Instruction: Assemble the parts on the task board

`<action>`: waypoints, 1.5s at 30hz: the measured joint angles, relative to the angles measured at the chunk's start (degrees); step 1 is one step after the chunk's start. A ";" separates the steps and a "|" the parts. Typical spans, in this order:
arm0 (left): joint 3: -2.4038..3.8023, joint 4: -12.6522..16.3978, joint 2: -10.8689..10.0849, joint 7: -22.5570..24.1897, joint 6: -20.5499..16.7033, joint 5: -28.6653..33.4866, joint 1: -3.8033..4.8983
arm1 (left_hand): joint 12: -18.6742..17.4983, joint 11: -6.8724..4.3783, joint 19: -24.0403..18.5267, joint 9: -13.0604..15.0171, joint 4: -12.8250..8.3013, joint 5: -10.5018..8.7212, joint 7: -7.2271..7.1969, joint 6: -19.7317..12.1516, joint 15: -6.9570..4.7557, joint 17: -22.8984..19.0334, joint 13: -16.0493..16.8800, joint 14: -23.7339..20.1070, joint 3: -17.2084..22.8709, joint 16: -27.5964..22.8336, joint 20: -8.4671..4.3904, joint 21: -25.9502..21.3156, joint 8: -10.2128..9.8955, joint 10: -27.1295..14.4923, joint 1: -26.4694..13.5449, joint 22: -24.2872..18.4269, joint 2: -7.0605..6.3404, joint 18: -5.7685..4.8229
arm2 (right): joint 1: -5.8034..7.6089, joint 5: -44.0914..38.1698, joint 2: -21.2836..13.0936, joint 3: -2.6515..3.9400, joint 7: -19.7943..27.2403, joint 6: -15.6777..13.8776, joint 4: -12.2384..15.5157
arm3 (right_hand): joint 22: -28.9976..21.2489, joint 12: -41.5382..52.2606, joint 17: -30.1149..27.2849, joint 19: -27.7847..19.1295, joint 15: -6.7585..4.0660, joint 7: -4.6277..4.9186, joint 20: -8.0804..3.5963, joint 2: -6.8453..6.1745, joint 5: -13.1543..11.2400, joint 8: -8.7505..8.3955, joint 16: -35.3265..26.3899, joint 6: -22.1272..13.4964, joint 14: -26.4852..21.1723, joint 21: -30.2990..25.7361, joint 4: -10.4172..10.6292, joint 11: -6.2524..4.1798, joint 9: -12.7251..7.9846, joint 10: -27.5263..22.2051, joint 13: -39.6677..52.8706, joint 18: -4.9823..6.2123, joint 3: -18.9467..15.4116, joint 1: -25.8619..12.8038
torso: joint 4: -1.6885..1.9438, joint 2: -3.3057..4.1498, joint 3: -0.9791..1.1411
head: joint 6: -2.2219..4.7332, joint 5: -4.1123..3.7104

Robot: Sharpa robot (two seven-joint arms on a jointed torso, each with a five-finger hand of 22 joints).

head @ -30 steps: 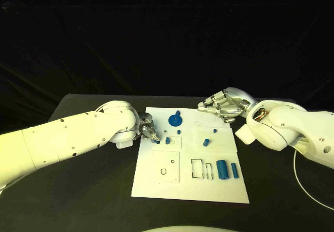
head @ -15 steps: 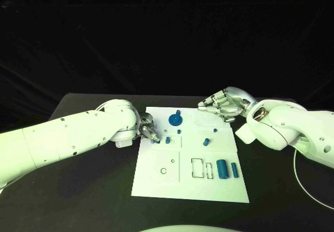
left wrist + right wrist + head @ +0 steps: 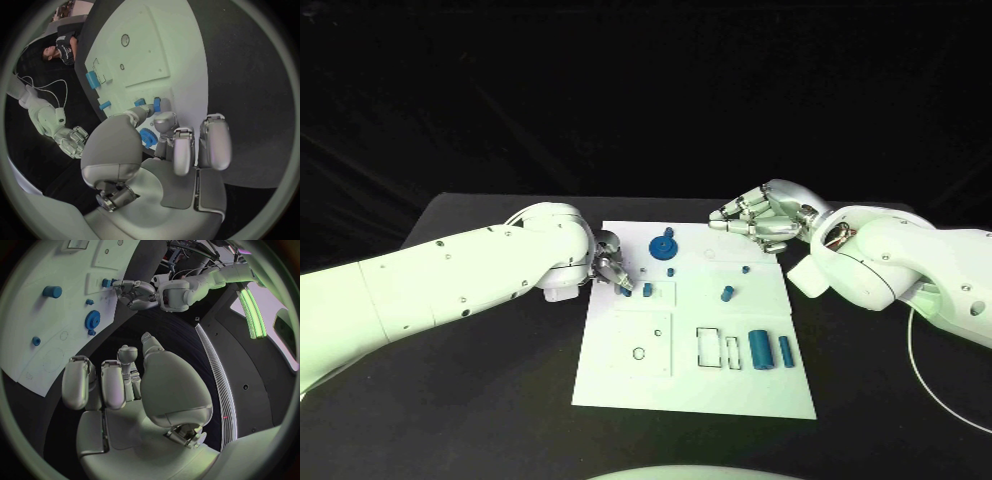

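Note:
The white task board [image 3: 689,385] lies mid-table. My left hand [image 3: 607,268] is at its left edge. Its thumb and a fingertip [image 3: 164,119] close in on two small blue pegs [image 3: 629,292] [image 3: 156,104] standing in the board. I cannot tell whether they grip one. A blue gear [image 3: 664,247] sits just beyond that hand. My right hand [image 3: 759,218] hovers over the board's far right corner, fingers loosely bent and holding nothing [image 3: 112,385]. Two blue cylinders [image 3: 760,350] lie near the right edge, and small blue pieces [image 3: 728,294] stand mid-board.
Empty rectangular slots [image 3: 711,348] and a small round hole [image 3: 639,353] mark the board's near half. Black table [image 3: 473,400] surrounds the board. A white cable [image 3: 920,370] runs along the right arm.
My left arm has shifted slightly toward the board, with its fingertips staying at the pegs. The parts and the right hand have not moved.

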 measured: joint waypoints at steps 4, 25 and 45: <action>0.00 -0.72 0.58 -0.08 0.29 0.06 0.04 | 0.18 -0.16 0.00 -0.46 -1.80 0.00 -0.19 0.41 0.00 0.00 0.42 0.00 0.77 0.00 0.00 0.24 -0.35 0.17 -1.13 0.00 0.20 0.00 | 0.00 0.00 -0.03 0.00 -0.01 0.00 0.07 | 0.00 0.00 0.00 0.00 0.00 0.00 0.00 0.00 0.00 0.00 0.00 0.00 0.00 0.00 0.00 0.00 0.00 0.00 0.00 0.00 0.00 0.00 | -0.01 0.01 0.00 | -0.04 0.01; -0.20 -1.87 1.36 -0.40 2.58 0.15 -0.07 | 0.84 -0.42 0.21 -2.82 1.21 -0.03 -1.00 3.47 -0.35 -0.01 1.86 0.05 -9.88 0.00 -0.21 1.33 -1.47 0.82 -5.91 -0.01 -0.31 0.00 | 0.00 -0.03 -0.08 0.00 -0.03 0.15 0.18 | -0.08 0.00 -0.09 0.00 0.00 0.00 0.00 0.31 0.32 0.00 -0.24 0.00 0.00 0.00 0.25 0.00 0.04 0.00 -0.01 0.00 -0.25 0.30 | 0.07 -0.01 -0.09 | -0.22 -0.16; 0.66 -0.23 -0.64 -0.50 -1.48 0.62 -0.41 | 1.07 -0.60 0.00 -4.78 9.94 -15.06 -1.11 4.15 -0.41 -0.02 2.64 0.00 -26.92 0.00 -0.41 1.87 -1.92 1.40 -5.59 -0.01 0.97 0.00 | 0.00 -0.03 0.10 0.00 -0.03 0.19 -0.01 | -0.32 0.00 -0.16 0.00 0.00 0.00 0.00 0.92 -0.22 0.00 -0.45 0.00 0.00 -0.23 0.97 0.00 0.03 0.00 -0.24 0.00 -1.58 -0.31 | 0.03 -0.01 -0.12 | -0.06 -0.13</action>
